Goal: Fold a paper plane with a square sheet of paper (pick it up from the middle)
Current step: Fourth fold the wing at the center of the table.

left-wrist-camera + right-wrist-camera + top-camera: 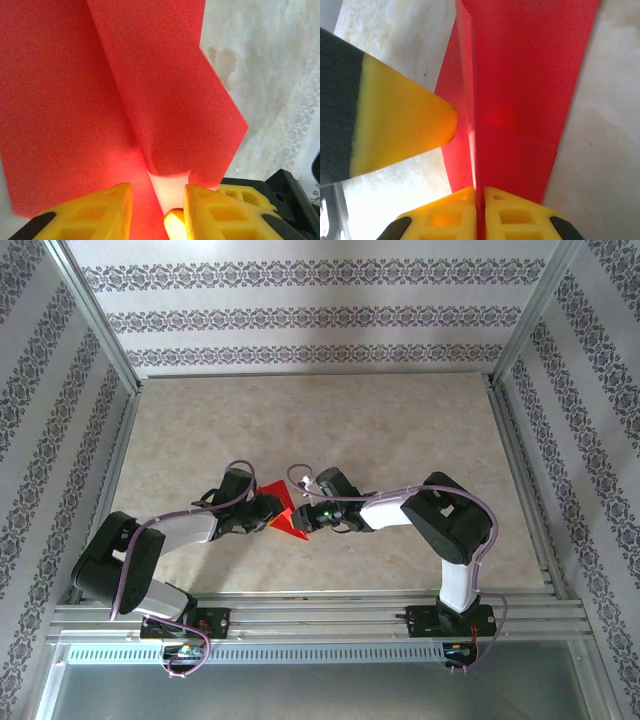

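The left gripper [264, 513] sits at the left edge of the partly folded square sheet of paper [283, 504]. Its yellow fingers [95, 210] stand apart either side of a raised crease, and whether they pinch it cannot be told. The red sheet rests on the marbled table [380, 430] between the two grippers. At the sheet's right edge, the right gripper [480, 194] is clenched on an upright fold of the paper.
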`<action>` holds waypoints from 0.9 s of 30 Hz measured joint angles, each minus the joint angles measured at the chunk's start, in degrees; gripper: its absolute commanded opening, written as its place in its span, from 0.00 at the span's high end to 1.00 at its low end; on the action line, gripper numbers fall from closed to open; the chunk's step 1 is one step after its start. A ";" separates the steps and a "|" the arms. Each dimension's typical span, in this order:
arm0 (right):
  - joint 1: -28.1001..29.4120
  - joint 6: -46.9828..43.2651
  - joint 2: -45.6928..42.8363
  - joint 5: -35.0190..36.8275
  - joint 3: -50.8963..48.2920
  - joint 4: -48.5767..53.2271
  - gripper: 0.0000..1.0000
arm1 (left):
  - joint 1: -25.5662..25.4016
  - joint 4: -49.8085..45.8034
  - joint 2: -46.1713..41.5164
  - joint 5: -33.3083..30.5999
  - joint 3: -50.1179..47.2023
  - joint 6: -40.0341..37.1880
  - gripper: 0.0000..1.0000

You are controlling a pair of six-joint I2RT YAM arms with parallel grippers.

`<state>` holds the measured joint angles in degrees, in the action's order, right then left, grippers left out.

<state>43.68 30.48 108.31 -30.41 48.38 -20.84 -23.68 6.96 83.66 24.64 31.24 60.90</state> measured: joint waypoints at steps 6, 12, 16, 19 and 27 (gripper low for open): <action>-0.72 1.60 1.09 -2.58 1.38 0.81 0.88 | 0.00 0.00 0.09 -0.04 0.00 -0.39 0.70; -0.98 2.84 2.75 -4.74 2.84 2.08 0.88 | 0.00 -0.02 0.09 -0.09 0.00 -0.61 0.70; -1.36 3.74 3.21 -5.79 3.43 2.64 0.87 | 0.00 -0.02 0.15 -0.28 0.00 -0.94 0.67; -1.62 4.13 3.37 -6.45 3.54 2.71 0.87 | 0.00 -0.07 0.42 -0.74 0.00 -1.57 0.63; -1.99 5.20 3.39 -6.62 3.52 2.67 0.87 | 0.00 -0.59 1.90 -1.33 0.72 -3.04 0.62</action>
<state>41.69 35.68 111.70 -37.04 51.90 -18.17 -23.68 6.37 85.56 23.31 31.97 57.87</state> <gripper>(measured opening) 0.131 0.376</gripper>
